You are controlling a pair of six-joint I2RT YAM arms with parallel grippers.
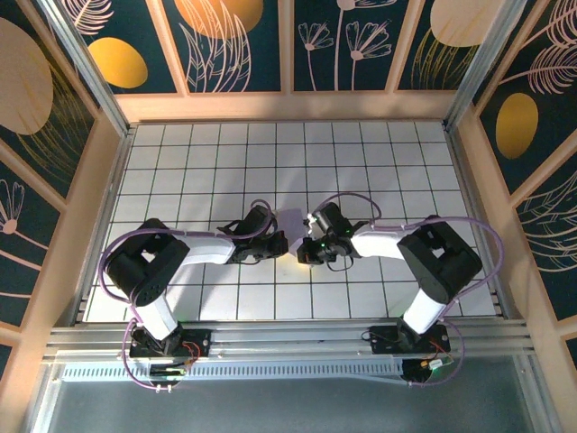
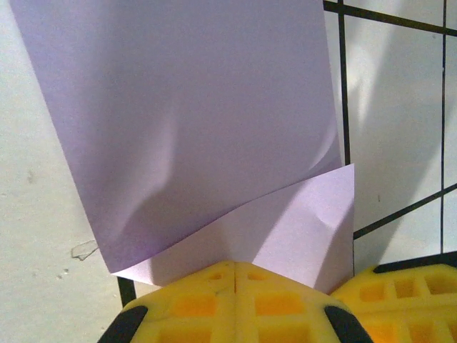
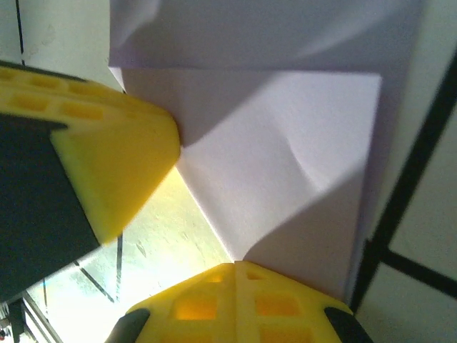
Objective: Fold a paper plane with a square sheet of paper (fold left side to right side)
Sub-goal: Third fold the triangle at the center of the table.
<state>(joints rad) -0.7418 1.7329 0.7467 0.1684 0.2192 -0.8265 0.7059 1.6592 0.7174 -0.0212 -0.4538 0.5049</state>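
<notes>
The square sheet of paper [image 2: 193, 121] is pale lavender and partly folded, one layer lying slanted over another. In the left wrist view my left gripper [image 2: 235, 265] is shut, its yellow fingertips pinching the sheet's near edge. The right wrist view shows a corner of the paper [image 3: 285, 164] running into my right gripper [image 3: 234, 264], also shut on it, with the sheet raised off the table there. From above, both grippers meet at the table's middle, left gripper [image 1: 283, 243] and right gripper [image 1: 303, 252] almost touching. A small pale patch of paper [image 1: 291, 221] shows just behind them.
The white tiled table [image 1: 216, 162] with black grid lines stretches all round the arms. Wooden walls [image 1: 288, 106] close it in at the back and sides. The other arm's yellow finger [image 3: 107, 157] sits close at the left of the right wrist view.
</notes>
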